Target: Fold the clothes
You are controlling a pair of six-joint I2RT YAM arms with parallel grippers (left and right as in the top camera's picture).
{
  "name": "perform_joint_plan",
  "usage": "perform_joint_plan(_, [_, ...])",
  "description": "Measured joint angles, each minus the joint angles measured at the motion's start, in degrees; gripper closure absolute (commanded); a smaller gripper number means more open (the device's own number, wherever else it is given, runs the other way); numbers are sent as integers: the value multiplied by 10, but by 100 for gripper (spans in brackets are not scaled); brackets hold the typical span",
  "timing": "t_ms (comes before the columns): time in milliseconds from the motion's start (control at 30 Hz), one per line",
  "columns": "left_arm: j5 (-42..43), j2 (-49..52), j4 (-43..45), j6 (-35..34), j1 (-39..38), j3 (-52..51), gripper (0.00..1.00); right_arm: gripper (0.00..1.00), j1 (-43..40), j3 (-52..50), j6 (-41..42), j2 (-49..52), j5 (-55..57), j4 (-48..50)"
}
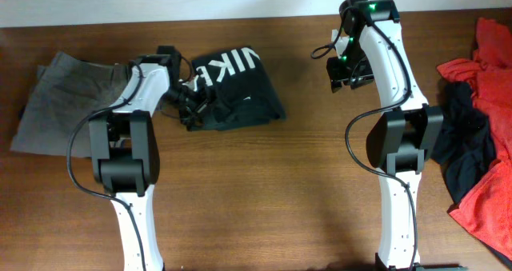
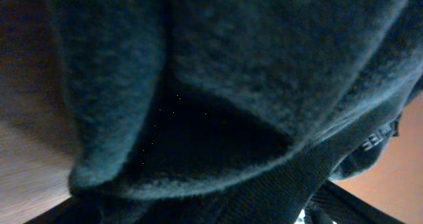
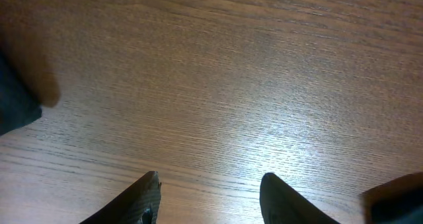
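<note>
Left tool (image 1: pixel 190 103) buried in black shirt (image 1: pixel 236 83); right tool (image 3: pixel 210 197) hovers, splayed.

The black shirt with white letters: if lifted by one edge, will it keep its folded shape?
Probably not: the black shirt looks soft and floppy, bunched near the left gripper. It would likely sag and unfold. Its fuzzy knit may drag on the table.

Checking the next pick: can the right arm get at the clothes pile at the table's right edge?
Probably yes: the right gripper is open and empty over bare table, with nothing between it and the clothes pile.
</note>
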Motion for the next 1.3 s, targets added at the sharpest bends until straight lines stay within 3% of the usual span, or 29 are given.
perform_joint_plan(133, [-18,-2,4,-10,-5,1,29,47,0,0,0,0,0,0])
perform_joint_plan(333, [-51,-1,3,-17,8,1,63,47,0,0,0,0,0,0])
perform_joint_plan(367, [-55,-1,3,-16,11,1,78,47,0,0,0,0,0,0])
perform_joint_plan(567, [-71,2,2,-9,19,1,98,46,0,0,0,0,0,0])
perform_joint_plan(1033, [-129,-51,3,23,18,1,99,46,0,0,0,0,0,0])
perform_joint_plan(1300, [-216,-129,-7,51,18,5,99,46,0,0,0,0,0,0])
